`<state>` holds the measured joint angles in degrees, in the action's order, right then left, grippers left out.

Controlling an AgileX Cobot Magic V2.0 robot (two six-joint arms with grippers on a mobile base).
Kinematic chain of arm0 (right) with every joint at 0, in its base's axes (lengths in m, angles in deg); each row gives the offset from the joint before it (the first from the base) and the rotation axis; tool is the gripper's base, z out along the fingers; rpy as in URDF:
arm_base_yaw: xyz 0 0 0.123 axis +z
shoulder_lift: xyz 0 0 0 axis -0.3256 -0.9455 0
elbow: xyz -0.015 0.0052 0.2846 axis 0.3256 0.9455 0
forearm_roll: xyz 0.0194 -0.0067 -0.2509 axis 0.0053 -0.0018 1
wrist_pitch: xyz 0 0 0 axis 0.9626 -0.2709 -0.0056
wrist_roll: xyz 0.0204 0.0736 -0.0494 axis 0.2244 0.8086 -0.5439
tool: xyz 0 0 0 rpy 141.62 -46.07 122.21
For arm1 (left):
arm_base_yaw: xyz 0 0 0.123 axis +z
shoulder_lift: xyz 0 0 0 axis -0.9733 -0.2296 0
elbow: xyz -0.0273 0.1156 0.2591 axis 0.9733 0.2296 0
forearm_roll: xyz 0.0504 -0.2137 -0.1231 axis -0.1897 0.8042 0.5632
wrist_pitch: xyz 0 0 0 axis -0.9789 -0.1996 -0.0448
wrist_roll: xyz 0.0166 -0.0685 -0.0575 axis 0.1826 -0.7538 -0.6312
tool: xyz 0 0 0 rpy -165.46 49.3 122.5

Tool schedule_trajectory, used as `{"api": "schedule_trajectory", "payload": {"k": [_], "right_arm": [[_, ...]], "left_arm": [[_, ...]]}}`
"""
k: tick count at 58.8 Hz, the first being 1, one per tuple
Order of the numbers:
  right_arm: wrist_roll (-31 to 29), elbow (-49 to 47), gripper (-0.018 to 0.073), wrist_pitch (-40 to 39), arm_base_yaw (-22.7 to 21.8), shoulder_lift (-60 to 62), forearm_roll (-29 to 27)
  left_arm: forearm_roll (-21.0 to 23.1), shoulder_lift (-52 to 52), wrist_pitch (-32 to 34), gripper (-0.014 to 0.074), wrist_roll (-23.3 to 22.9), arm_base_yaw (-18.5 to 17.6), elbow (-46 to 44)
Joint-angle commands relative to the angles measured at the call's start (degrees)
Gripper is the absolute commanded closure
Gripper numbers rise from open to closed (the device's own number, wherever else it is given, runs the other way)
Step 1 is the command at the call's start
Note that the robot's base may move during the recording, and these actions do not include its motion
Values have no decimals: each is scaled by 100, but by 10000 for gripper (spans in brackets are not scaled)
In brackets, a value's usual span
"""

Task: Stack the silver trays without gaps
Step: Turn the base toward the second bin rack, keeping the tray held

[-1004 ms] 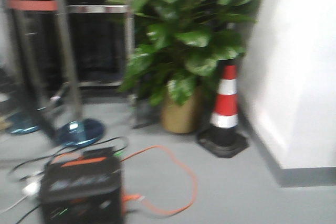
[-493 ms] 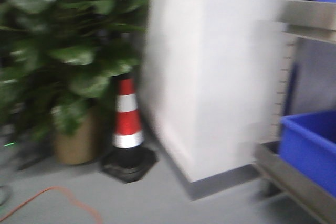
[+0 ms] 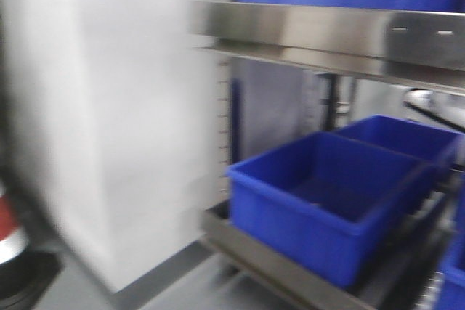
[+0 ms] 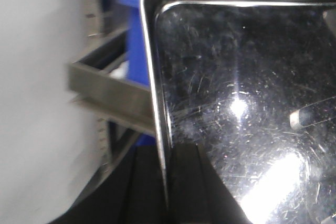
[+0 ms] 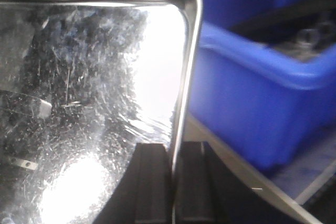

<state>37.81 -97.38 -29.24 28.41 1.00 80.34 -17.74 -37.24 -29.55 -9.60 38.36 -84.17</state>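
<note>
Front view motion-blurred, traffic cone (image 3: 7,245) cropped at left edge, steel rack (image 4: 241,93) cut by right edge

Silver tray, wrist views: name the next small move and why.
Probably turn the base slightly right to face the rack squarely, grips shut. The left gripper and right gripper each pinch a rim of the silver tray; the blue bins sit right of centre in the front view, and no second tray shows.

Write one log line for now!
left gripper shut on shiny rectangular steel tray rim | right gripper shut on tray rim | blue plastic bins ahead
</note>
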Motion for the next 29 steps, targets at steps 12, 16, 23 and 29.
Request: {"api": "schedule_trajectory", "payload": {"k": [12,16,23,29], "right_arm": [[-104,-64,628,-253,40,43,-29],[-104,-64,628,-253,40,43,-29],[-104,-64,628,-253,40,43,-29],[-104,-64,628,-253,40,43,-29]], "left_arm": [[54,63,294,605,45,-65,-65],[54,63,294,605,45,-65,-65],[54,63,294,605,45,-65,-65],[54,63,294,605,45,-65,-65]]}}
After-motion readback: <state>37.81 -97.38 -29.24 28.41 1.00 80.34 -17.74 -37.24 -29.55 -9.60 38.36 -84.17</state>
